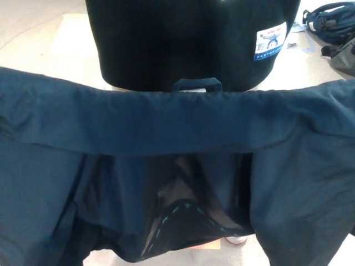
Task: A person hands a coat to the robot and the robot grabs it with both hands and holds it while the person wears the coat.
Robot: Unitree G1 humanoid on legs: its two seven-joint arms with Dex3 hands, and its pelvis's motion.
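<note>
a dark blue bag (331, 18) lies on the pale floor (50, 39) at top right. a grey bag (345, 55) sits just beside it.

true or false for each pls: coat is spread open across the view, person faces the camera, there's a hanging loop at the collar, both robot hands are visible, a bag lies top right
1. The dark blue coat is spread open across the whole view. True.
2. The person faces the camera. False: only a black-clad back shows, with a white and blue patch on it.
3. A hanging loop sits at the middle of the collar. True.
4. Both robot hands are visible. False: neither shows; the coat fills the view from edge to edge.
5. A bag lies on the floor at top right. True.
6. The coat lies folded on a table. False: it is stretched out wide, with its lining facing the camera.
</note>
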